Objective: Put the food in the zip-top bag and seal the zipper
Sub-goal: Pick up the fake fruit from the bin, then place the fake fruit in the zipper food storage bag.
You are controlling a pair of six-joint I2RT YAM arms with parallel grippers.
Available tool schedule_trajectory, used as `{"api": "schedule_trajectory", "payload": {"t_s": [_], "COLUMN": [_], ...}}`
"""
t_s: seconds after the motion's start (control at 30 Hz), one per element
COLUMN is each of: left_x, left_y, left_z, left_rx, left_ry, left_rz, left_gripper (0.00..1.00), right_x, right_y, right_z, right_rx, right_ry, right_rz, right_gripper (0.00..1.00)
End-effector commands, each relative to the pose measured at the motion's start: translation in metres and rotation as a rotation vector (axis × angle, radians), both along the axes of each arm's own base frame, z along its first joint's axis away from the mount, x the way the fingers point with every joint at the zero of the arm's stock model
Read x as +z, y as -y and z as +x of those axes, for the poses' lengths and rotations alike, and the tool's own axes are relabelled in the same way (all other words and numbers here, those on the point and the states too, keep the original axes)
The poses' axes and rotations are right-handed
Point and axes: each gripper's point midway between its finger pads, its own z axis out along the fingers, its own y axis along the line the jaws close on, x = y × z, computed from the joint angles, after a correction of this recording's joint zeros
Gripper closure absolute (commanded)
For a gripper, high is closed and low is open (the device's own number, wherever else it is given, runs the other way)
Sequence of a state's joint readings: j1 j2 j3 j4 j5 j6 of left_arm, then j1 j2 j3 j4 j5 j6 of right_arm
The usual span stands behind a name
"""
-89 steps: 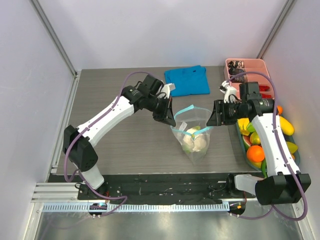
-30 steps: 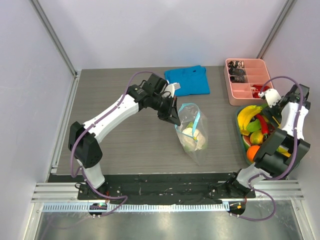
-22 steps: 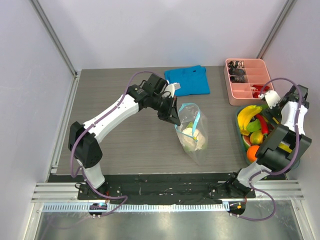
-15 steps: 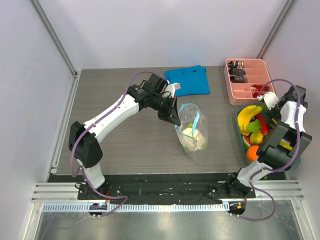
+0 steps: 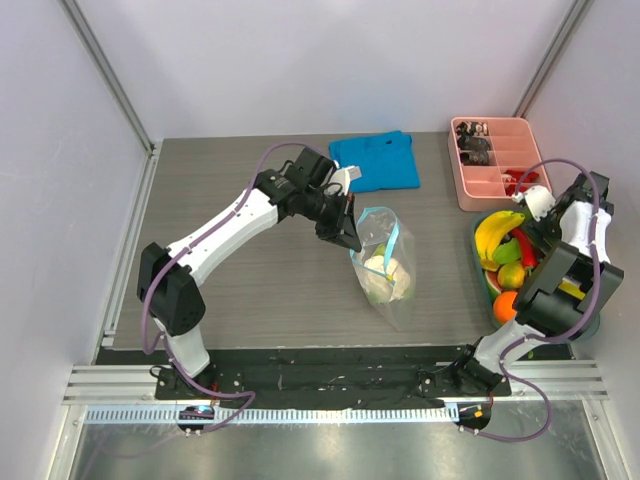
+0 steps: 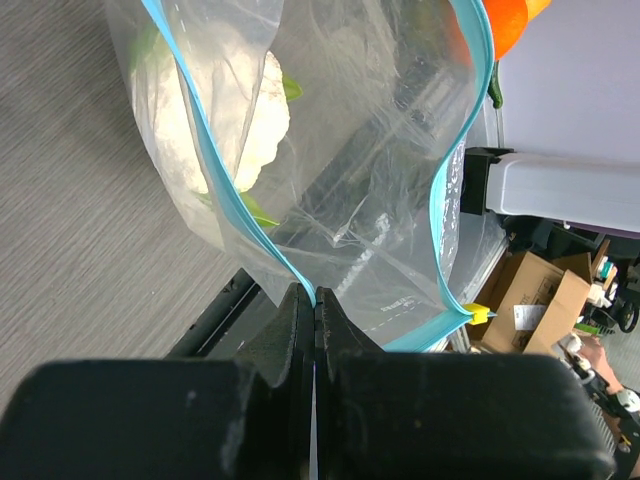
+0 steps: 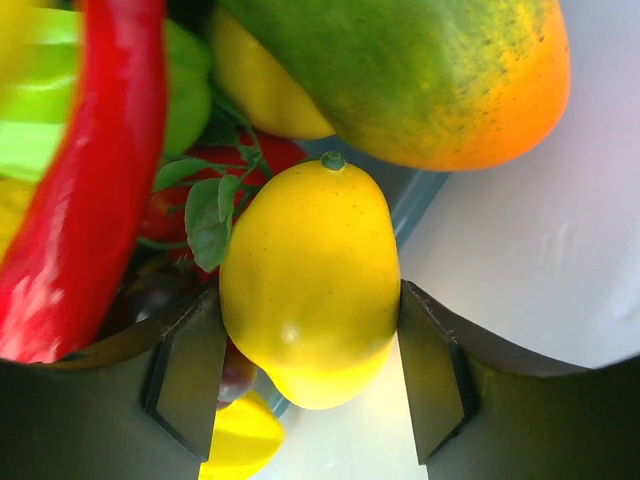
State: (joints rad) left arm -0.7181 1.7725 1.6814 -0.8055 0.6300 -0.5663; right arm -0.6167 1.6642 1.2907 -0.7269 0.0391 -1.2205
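The left arm extended from its base at the lower left of the overhead view diagonally toward the centre of the table (image 5: 250,285), its elbow at the left, far from the blue cloth (image 5: 375,162), and its wrist angled down and to the right. The left gripper (image 5: 345,235) was clenched on the near rim of the zip-top bag (image 5: 388,290), and the wrist view showed the fingers pressed together on the zipper (image 6: 215,170) with no gap between them. The bag stood at mid-table, just right of centre, with its mouth gaping and the two light-blue edges bowed well apart. A cauliflower (image 6: 230,120) with green leaves lay inside the bag against its left wall. The right arm was folded tightly on itself at the right edge of the overhead view, forearm upright and wrist turned down over the teal bin (image 5: 482,275) of food. The right gripper (image 7: 310,370) had its fingers (image 7: 185,380) parted on either side of a yellow fruit (image 7: 310,290); both pads stood at the fruit's flanks, but whether they pressed on it could not be determined. A red pepper (image 7: 80,200) lay to the left of that fruit and a green-orange mango (image 7: 420,70) above it. Bananas (image 5: 492,235) and an orange (image 5: 508,305) lay in the same bin. The pink tray (image 5: 480,180) stood just beyond the bin, at the upper right.
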Motion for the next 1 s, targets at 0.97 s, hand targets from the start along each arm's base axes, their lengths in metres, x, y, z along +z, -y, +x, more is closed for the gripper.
{"api": "schedule_trajectory", "payload": {"t_s": [0.97], "left_x": [0.029], "left_y": [0.009], "left_z": [0.004], "left_rx": [-0.021], "left_ry": [0.051], "left_rz": [-0.080], "left_gripper": [1.00], "right_x": [0.285], "right_y": [-0.462], "right_z": [0.013], "right_rx": [0.137], "right_ry": [0.534], "right_rz": [1.603], "right_gripper": [0.77]}}
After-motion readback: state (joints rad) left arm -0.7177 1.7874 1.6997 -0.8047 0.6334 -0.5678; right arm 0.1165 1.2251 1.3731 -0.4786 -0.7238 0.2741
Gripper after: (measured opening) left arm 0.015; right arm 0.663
